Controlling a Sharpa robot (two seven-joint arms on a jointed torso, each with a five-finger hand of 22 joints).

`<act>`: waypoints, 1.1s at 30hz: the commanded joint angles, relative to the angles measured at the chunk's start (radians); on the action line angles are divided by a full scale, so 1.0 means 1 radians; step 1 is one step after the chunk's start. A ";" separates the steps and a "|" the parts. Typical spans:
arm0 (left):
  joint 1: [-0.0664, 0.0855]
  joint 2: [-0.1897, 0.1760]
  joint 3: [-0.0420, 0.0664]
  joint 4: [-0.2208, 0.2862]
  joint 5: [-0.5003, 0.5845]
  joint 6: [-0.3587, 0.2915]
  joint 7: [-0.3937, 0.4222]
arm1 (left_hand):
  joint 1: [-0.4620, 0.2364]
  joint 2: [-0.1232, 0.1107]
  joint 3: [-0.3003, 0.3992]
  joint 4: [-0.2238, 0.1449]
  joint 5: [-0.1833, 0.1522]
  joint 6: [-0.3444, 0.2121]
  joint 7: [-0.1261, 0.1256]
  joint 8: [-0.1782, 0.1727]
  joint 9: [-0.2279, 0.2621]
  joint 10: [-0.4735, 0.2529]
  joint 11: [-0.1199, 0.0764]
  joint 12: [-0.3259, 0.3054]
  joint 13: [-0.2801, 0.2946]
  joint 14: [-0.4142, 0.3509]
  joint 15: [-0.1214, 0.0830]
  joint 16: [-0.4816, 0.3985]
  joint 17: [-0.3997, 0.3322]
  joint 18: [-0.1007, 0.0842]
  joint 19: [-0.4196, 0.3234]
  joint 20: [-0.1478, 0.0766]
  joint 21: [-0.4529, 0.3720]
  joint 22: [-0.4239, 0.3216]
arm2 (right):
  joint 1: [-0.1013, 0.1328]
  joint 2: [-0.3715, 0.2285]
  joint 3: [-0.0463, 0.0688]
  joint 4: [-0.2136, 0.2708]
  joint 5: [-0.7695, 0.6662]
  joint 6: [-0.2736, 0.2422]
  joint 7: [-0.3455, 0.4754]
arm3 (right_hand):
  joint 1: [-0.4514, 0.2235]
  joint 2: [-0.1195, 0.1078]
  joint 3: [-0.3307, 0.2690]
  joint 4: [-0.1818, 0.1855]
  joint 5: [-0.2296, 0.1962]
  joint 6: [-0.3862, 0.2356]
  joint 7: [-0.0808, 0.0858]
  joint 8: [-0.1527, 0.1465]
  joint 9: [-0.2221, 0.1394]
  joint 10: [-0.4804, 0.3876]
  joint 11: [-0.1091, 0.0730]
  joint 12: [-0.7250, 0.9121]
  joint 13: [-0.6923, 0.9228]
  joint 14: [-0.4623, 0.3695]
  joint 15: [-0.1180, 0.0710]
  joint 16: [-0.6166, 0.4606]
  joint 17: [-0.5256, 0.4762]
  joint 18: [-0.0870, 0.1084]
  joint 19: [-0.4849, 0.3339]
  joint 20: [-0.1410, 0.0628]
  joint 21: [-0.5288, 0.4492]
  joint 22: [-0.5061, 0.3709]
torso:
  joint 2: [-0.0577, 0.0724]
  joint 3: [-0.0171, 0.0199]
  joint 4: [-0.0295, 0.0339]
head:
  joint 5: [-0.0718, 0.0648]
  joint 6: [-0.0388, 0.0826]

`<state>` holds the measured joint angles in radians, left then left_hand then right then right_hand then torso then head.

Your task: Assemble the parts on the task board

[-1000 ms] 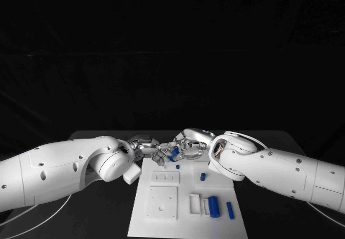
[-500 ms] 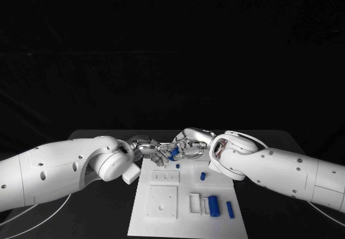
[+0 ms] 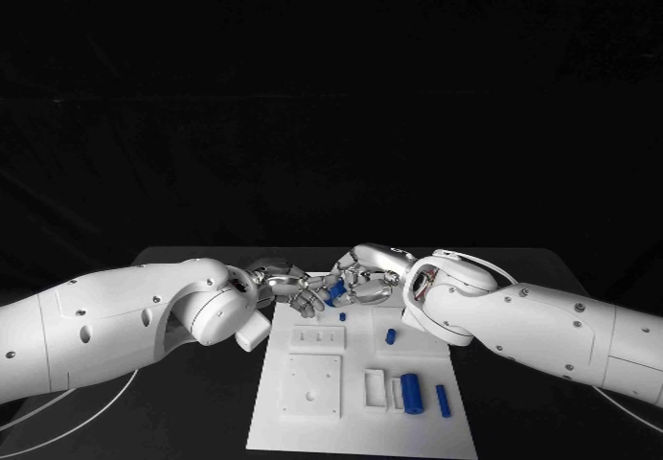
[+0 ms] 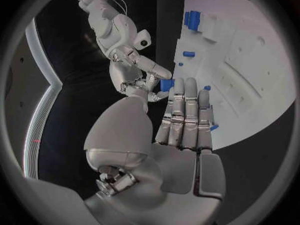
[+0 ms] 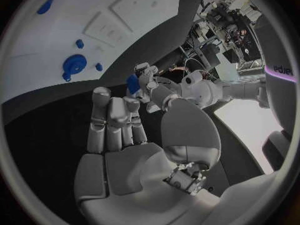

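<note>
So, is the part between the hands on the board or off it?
Off: the part sits between the left hand and right hand, above the board. Which grips it, I cannot tell.

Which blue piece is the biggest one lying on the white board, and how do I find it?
Find the white board in the middle of the black table. Near its front right lie two long blue pieces side by side. The big one is the fatter cylinder, next to a white block, left of the thin stick.
</note>
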<state>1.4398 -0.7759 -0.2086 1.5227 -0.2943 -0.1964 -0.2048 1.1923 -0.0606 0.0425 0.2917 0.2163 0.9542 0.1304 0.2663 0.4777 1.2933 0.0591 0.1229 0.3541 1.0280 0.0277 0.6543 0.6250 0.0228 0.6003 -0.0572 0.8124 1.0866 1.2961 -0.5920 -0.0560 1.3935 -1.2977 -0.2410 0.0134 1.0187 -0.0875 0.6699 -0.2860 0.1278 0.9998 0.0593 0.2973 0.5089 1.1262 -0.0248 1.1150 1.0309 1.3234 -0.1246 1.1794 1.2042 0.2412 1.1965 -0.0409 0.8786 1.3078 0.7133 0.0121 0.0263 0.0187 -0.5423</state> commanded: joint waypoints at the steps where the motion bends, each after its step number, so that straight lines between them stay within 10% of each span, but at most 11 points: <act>1: 0.000 0.003 0.000 0.002 -0.011 0.024 0.000 | 0.015 0.000 -0.007 -0.002 0.007 0.000 0.001 -0.006 -0.002 -0.006 -0.002 0.004 0.001 -0.002 0.000 -0.007 0.001 -0.003 -0.004 -0.015 0.001 -0.001 | 0.000 0.004 0.001 -0.003 -0.007 0.002 -0.004 | -0.012 0.001 -0.002 0.001 0.006 0.034 0.029 0.002 0.047 0.005 0.001 -0.003 -0.001 -0.002 -0.006 -0.002 0.001 0.021 0.003 -0.003 0.003 0.016 | 0.000 0.0008 -0.0008 | 0.000 -0.001; 22: 0.000 0.010 0.001 0.003 -0.014 0.030 0.002 | 0.081 0.005 -0.024 -0.002 0.013 0.001 0.002 -0.005 -0.006 -0.007 -0.001 0.006 0.003 -0.002 0.001 -0.008 0.003 -0.004 -0.004 -0.013 0.003 -0.001 | -0.001 0.029 0.000 -0.008 -0.006 0.019 -0.007 | -0.014 -0.001 -0.005 0.001 0.008 0.034 0.029 0.002 0.047 0.005 0.001 -0.004 -0.001 -0.002 -0.006 -0.002 0.001 0.021 0.004 -0.003 0.002 0.016 | 0.000 0.0005 -0.0011 | -0.002 -0.005; 33: 0.000 0.011 0.001 0.003 -0.011 0.039 0.008 | 0.127 0.045 -0.036 -0.005 0.037 0.004 0.001 -0.003 -0.008 -0.006 -0.002 0.007 0.005 0.000 0.001 -0.007 0.005 -0.005 -0.005 -0.014 0.002 -0.003 | -0.006 0.036 -0.003 -0.014 -0.006 0.021 -0.009 | -0.016 -0.001 -0.006 0.001 0.009 0.034 0.029 0.002 0.048 0.005 0.001 -0.004 -0.001 -0.002 -0.006 -0.003 0.001 0.021 0.004 -0.003 0.002 0.016 | 0.000 0.0010 -0.0004 | -0.001 -0.009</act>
<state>1.4370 -0.7695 -0.2114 1.5221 -0.3046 -0.1852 -0.2245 1.3159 -0.0133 0.0087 0.2864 0.2525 0.9524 0.1325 0.2663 0.4712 1.2934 0.0592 0.1273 0.3578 1.0280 0.0277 0.6504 0.6297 0.0228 0.6004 -0.0572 0.8124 1.0842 1.2937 -0.5604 -0.0568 1.3778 -1.2979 -0.2391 0.0068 1.0091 -0.0886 0.6699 -0.2862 0.1317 0.9996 0.0595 0.2949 0.5533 1.1262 -0.0248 1.1150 1.0310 1.3234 -0.1241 1.1794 1.2045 0.2412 1.1972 -0.0414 0.8786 1.3078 0.7124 0.0127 0.0254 0.0168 -0.5509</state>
